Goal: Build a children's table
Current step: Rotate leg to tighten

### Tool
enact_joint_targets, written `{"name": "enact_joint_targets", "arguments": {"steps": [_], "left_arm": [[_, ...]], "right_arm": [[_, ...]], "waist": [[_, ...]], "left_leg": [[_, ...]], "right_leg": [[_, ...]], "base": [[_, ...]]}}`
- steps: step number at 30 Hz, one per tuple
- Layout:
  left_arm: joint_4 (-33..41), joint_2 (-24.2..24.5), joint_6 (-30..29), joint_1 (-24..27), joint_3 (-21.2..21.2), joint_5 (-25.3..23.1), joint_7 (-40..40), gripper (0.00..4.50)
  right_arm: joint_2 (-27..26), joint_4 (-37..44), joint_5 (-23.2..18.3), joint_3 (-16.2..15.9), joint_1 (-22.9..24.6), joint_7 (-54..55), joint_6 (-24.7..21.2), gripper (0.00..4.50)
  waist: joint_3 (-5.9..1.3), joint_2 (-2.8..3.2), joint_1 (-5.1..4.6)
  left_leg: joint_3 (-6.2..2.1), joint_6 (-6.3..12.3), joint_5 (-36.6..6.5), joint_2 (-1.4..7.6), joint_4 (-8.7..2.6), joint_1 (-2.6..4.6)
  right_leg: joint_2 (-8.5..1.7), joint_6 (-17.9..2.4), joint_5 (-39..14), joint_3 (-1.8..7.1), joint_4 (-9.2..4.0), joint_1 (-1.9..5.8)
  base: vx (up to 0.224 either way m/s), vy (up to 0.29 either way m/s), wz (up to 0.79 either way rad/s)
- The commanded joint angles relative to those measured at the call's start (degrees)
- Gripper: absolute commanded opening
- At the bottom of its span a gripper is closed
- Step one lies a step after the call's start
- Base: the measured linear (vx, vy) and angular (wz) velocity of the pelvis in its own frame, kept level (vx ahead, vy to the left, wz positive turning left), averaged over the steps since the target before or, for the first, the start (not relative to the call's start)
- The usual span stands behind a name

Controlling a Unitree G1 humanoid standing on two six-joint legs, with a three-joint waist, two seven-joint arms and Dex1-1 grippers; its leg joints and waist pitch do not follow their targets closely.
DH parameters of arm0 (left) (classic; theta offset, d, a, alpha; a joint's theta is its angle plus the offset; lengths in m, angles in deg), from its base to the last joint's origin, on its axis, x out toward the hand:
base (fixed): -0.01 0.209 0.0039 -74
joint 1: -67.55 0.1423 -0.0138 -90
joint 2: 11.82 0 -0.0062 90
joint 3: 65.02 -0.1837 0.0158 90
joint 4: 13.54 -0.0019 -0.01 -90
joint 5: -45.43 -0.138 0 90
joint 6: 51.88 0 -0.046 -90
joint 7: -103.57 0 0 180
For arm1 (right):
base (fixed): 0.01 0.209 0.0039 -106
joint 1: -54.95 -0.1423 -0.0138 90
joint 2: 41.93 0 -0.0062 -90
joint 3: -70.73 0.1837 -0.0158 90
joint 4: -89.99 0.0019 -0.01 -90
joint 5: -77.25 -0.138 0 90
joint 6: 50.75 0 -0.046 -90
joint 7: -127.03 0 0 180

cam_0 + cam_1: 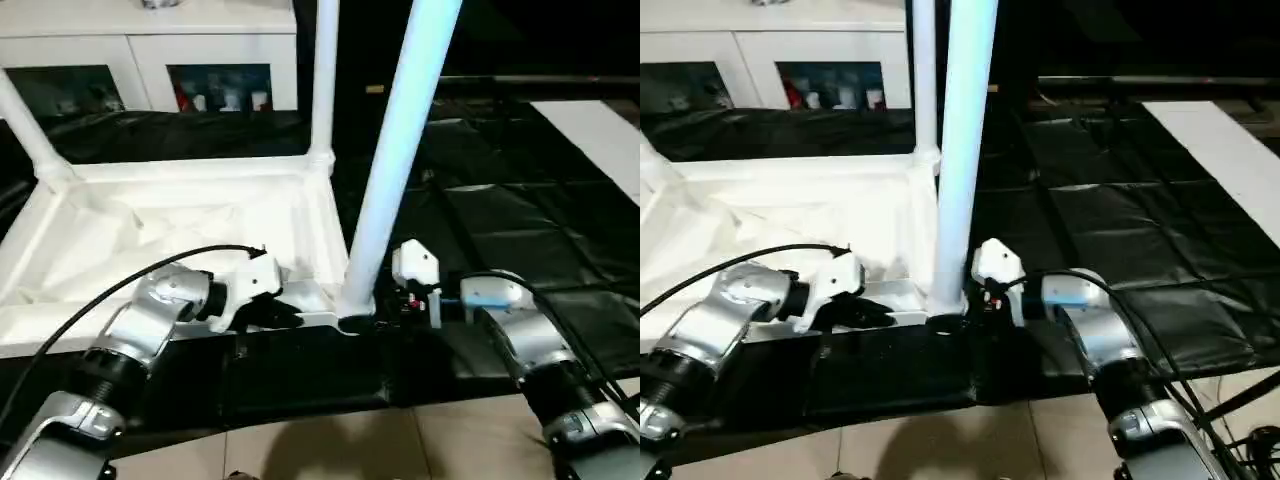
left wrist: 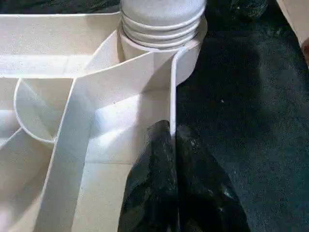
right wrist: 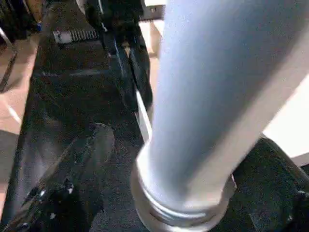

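Tabletop (image 1: 180,215) lies upside down on the black mat (image 1: 520,230). My left gripper (image 2: 173,145) is pinched closed on its near rim, beside the near-right corner socket. Near-right leg (image 1: 395,150) stands in that socket, my right gripper (image 1: 385,305) half open beside its base. Two more legs (image 1: 323,80) stand at far corners.

White children's table, underside up, legs going in.
The tabletop (image 1: 190,235) lies inverted on black sheeting, raised rim upward. One leg (image 1: 400,150) stands tilted in the near right corner socket, threads showing; another (image 1: 323,80) stands upright at the far right corner; a third (image 1: 25,125) leans at the far left.
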Motion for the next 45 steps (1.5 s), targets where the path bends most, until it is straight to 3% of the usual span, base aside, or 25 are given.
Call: {"name": "enact_joint_targets", "arguments": {"steps": [1,5,6,7,8,10,11,20,25,27,30,33,34,36,37,38,41,43,45], "left_arm": [[-0.18,2.00,-2.08,1.45,0.97,-0.97,-1.17,0.00],[0.27,2.00,-2.37,1.50,0.67,-0.84,-1.09,0.00],[0.24,1.99,-2.37,1.44,0.59,-0.87,-1.02,0.00],[0.33,1.96,-2.39,1.40,0.44,-0.89,-0.98,0.00],[0.41,1.92,-2.47,1.30,0.25,-0.92,-0.96,0.00],[0.48,1.91,-2.55,1.14,0.06,-0.90,-0.86,0.00],[0.66,1.97,-2.70,1.14,-0.04,-0.83,-0.88,0.00],[1.21,2.23,-3.23,1.00,-0.39,-0.73,-0.67,0.00],[0.76,1.11,-4.13,0.79,-0.09,-0.38,-1.90,0.00],[-0.19,-0.25,-4.69,0.25,0.44,-0.26,-3.87,0.00],[-2.71,-3.03,-4.53,-1.24,0.83,-1.19,-8.48,0.00],[-3.68,-4.09,-4.42,-1.81,0.93,-1.56,-10.19,0.00],[-7.05,-7.75,-4.35,-4.01,0.79,-2.59,-15.11,0.00],[-9.51,-10.33,-4.32,-5.57,0.71,-3.34,-18.74,0.00],[-9.51,-10.33,-4.32,-5.57,0.71,-3.34,-18.74,0.00],[-11.06,-11.81,-4.32,-6.52,0.61,-3.81,-20.81,0.00],[-15.52,-15.85,-4.08,-9.22,0.64,-5.28,-27.38,0.00],[-16.21,-16.45,-3.95,-9.61,0.70,-5.55,-28.45,0.00],[-17.30,-17.52,-3.28,-10.37,0.33,-5.90,-29.18,0.00]], "right_arm": [[-0.32,-2.68,1.43,-0.55,-1.42,-0.03,1.91,3.62],[-0.84,-4.48,1.18,0.02,-2.27,0.53,1.96,3.19],[-0.91,-5.04,1.40,0.01,-2.46,0.53,2.24,3.19],[-0.90,-5.80,2.02,-0.10,-2.65,0.83,2.95,3.08],[-0.87,-6.79,2.87,-0.30,-2.86,1.26,3.90,3.01],[-1.28,-7.67,2.68,0.02,-3.03,1.61,3.93,2.90],[-1.53,-8.40,2.63,0.21,-3.25,1.65,4.23,2.73],[-2.35,-11.09,3.89,-0.32,-3.67,1.73,7.03,2.62],[-3.73,-11.13,1.35,2.23,-2.86,3.34,6.28,2.62],[-5.17,-11.54,0.44,3.94,-2.55,7.09,4.59,2.62],[-8.67,-12.05,-0.13,6.69,-1.57,16.45,4.23,2.61],[-9.97,-12.13,-0.25,7.59,-1.19,19.87,4.18,2.61],[-15.22,-12.51,-0.73,10.91,-1.14,31.59,3.97,2.61],[-18.64,-13.43,-0.06,12.81,-1.74,40.20,4.31,2.61],[-18.64,-13.43,-0.06,12.81,-1.74,40.20,4.31,2.61],[-19.92,-14.96,1.55,13.15,-2.78,46.67,3.74,2.60],[-23.37,-18.52,4.07,14.08,-5.20,59.76,2.82,2.60],[-24.06,-18.78,4.16,14.25,-5.40,60.78,2.87,2.60],[-25.25,-18.10,6.25,11.73,-5.21,59.76,3.25,2.60]], "waist": [[-3.62,-0.08,0.54],[-3.76,0.21,0.71],[-3.81,0.59,0.77],[-3.81,0.35,0.64],[-3.85,0.67,0.74],[-3.87,0.45,0.70],[-3.85,0.69,0.77],[-3.77,0.74,0.51],[-3.80,0.69,0.35],[-3.71,0.68,0.32],[-3.51,0.56,-0.02],[-3.52,0.63,-0.13],[-3.51,1.23,-0.17],[-3.60,0.99,-0.32],[-3.67,0.82,-0.27],[-3.66,1.23,-0.18],[-3.58,1.24,-0.32],[-3.61,1.17,-0.21],[-3.72,1.15,-0.01]], "left_leg": [[-1.11,1.20,-16.00,2.42,-4.27,1.17],[-0.97,1.47,-14.33,2.36,-4.01,1.29],[-1.00,1.45,-14.12,2.33,-3.95,1.32],[-0.93,1.50,-14.22,2.29,-3.91,1.25],[-1.00,1.31,-14.35,2.27,-3.89,1.27],[-0.95,1.45,-14.32,2.24,-3.85,1.27],[-1.02,1.50,-14.48,2.26,-3.88,1.26],[-1.14,0.48,-17.44,2.31,-4.00,1.37],[-1.07,0.91,-16.99,2.29,-3.91,1.32],[-1.05,0.75,-17.39,2.29,-3.92,1.41],[-1.20,-0.58,-19.42,2.14,-4.12,1.44],[-1.36,-1.38,-20.72,2.12,-4.22,1.59],[-1.43,-1.69,-20.84,2.16,-4.24,1.59],[-1.47,-2.60,-21.16,1.92,-4.20,1.68],[-1.51,-2.81,-21.12,1.88,-4.25,1.66],[-1.59,-2.68,-20.66,1.94,-4.27,1.52],[-1.49,-3.30,-21.51,1.72,-4.30,1.66],[-1.54,-2.98,-22.08,1.76,-4.29,1.63],[-1.48,-2.22,-21.06,1.72,-4.27,1.49]], "right_leg": [[-2.99,-14.81,-11.74,1.83,-3.30,2.13],[-2.80,-15.61,-8.13,1.84,-2.98,2.34],[-2.80,-15.83,-7.46,1.82,-2.86,2.36],[-2.78,-16.18,-6.91,1.78,-2.87,2.39],[-2.85,-16.38,-6.91,1.75,-2.79,2.44],[-2.76,-16.59,-6.23,1.76,-2.80,2.55],[-2.73,-16.64,-6.30,1.70,-2.74,2.60],[-2.69,-16.58,-8.65,1.76,-2.88,2.49],[-2.66,-16.99,-7.66,1.79,-2.75,2.53],[-2.67,-17.06,-8.51,1.84,-2.90,2.39],[-2.73,-15.58,-12.35,2.02,-3.29,2.11],[-2.79,-14.58,-14.57,2.04,-3.51,1.94],[-2.90,-14.42,-14.42,2.17,-3.53,1.86],[-2.83,-14.00,-14.82,2.16,-3.66,1.67],[-2.82,-13.54,-15.24,2.09,-3.63,1.78],[-2.86,-13.40,-14.52,2.08,-3.57,1.82],[-2.71,-13.16,-14.96,2.09,-3.77,1.58],[-2.74,-12.63,-14.95,2.07,-3.89,1.69],[-2.69,-12.42,-13.31,2.06,-3.81,1.80]], "base": [[0.000,0.000,0.00],[0.000,0.000,0.00],[0.000,0.000,0.00],[0.000,0.000,0.00],[0.000,0.000,0.00],[0.000,0.000,0.00],[0.000,0.000,0.00],[0.000,0.000,0.00],[0.000,0.000,0.00],[0.000,0.000,0.00],[0.000,0.000,0.00],[0.000,0.000,0.00],[0.000,0.000,0.00],[0.000,0.000,0.00],[0.000,0.000,0.00],[0.000,0.000,0.00],[0.000,0.000,0.00],[0.000,0.000,0.00],[0.000,0.000,0.00]]}}
